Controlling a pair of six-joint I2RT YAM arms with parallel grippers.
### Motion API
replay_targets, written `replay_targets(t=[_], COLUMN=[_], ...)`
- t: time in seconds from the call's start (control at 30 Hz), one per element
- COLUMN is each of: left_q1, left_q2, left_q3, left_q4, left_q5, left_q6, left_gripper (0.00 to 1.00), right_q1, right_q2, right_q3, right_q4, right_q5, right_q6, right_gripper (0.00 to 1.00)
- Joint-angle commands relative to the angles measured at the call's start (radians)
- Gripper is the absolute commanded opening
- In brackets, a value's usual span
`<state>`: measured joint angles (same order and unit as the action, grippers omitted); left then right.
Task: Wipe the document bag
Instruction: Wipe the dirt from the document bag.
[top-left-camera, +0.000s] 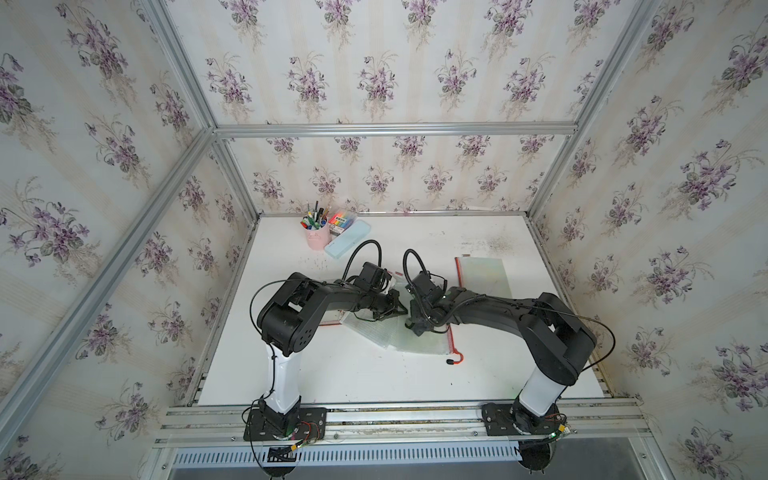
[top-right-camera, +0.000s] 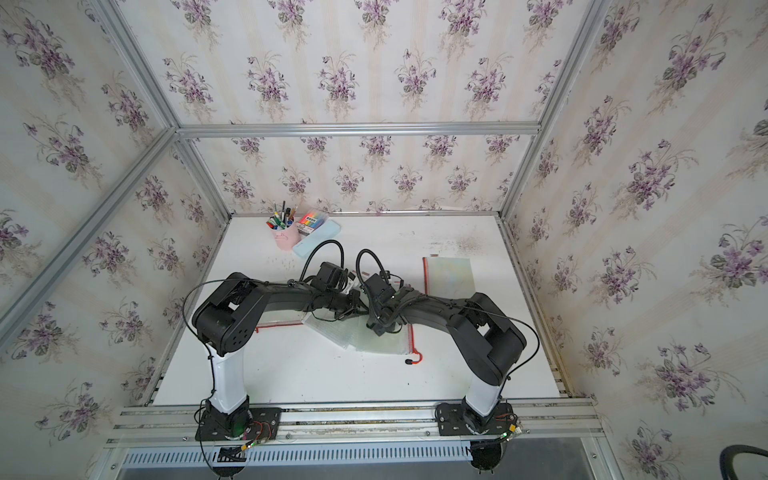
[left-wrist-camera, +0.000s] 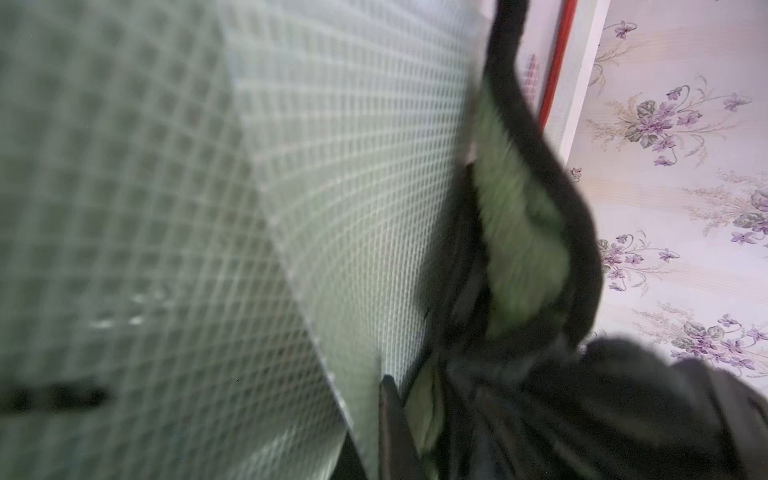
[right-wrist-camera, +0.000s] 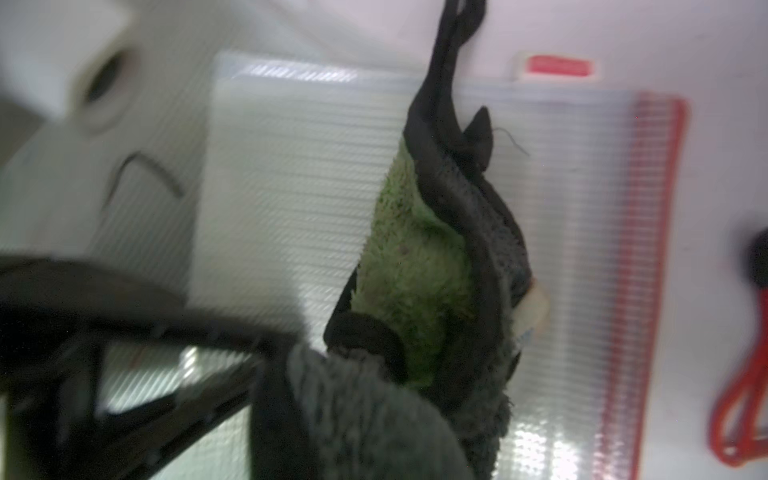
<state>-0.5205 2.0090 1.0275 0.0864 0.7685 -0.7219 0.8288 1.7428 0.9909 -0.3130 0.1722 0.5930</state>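
Nearest on the counter (top-left-camera: 332, 374): red zip pull (top-left-camera: 458, 356) trailing off the document bag (top-left-camera: 422, 344), which lies flat mid-counter, its edge overlapping a mesh pouch (top-left-camera: 370, 332) beside it. My right end effector (top-left-camera: 417, 328) is down over the bag, pinching the cloth (right-wrist-camera: 415, 270), green pile with black trim, bunched against the ribbed plastic. My left end effector (top-left-camera: 392, 309) is just beside it, pressed together. It seems to steady the pouch edge, but I cannot tell if it grips anything. Step, my read: mid-wipe, cloth looks in contact. Next move calls for dragging the cloth toward the red zipper edge with even downward pressure while the left side stops the bag sliding. Further back: another bag (top-left-camera: 484, 276), well apart, and a pen cup (top-left-camera: 318, 237) by the far edge
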Motion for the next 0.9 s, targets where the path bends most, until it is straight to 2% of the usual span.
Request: replay_targets(t=[0.0, 0.07, 0.13, 0.3, 0.37, 0.47, 0.57, 0.63, 0.73, 0.8, 0.87], left_q1=[-0.003, -0.004, -0.004, -0.004, -0.003, -0.003, -0.003, -0.003, -0.004, -0.004, -0.004], left_q2=[0.022, 0.025, 0.025, 0.026, 0.027, 0.030, 0.041, 0.047, 0.060, 0.063, 0.066], left_q3=[0.009, 0.019, 0.031, 0.050, 0.055, 0.057, 0.060, 0.062, 0.074, 0.081, 0.082], left_q4=[-0.100, -0.124, -0.158, -0.219, -0.236, -0.236, -0.229, -0.217, -0.221, -0.218, -0.221], left_q5=[-0.035, -0.028, -0.026, -0.035, -0.045, -0.057, -0.063, -0.062, -0.058, -0.051, -0.045], left_q6=[0.026, 0.043, 0.073, 0.128, 0.141, 0.138, 0.125, 0.114, 0.111, 0.110, 0.111], left_gripper=[0.00, 0.00, 0.00, 0.00, 0.00, 0.00, 0.00, 0.00, 0.00, 0.00, 0.00], right_q1=[0.016, -0.001, -0.065, -0.188, -0.207, -0.182, -0.098, -0.043, 0.008, 0.008, -0.011], right_q2=[0.035, 0.061, 0.089, 0.048, 0.049, 0.049, -0.016, -0.045, -0.032, 0.015, 0.063], right_q3=[0.005, 0.007, 0.011, -0.040, -0.036, -0.020, -0.013, 0.003, -0.005, -0.008, 0.004], right_q4=[-0.043, -0.031, -0.044, -0.009, -0.016, -0.037, -0.051, -0.058, -0.015, -0.001, -0.013], right_q5=[-0.024, 0.017, 0.032, 0.117, 0.133, 0.100, 0.069, -0.027, -0.125, -0.109, -0.044], right_q6=[-0.026, -0.018, 0.015, 0.050, 0.044, -0.001, -0.070, -0.107, -0.087, -0.073, -0.055], right_gripper=[0.09, 0.09, 0.09, 0.09, 0.09, 0.09, 0.09, 0.10, 0.10, 0.10, 0.10])
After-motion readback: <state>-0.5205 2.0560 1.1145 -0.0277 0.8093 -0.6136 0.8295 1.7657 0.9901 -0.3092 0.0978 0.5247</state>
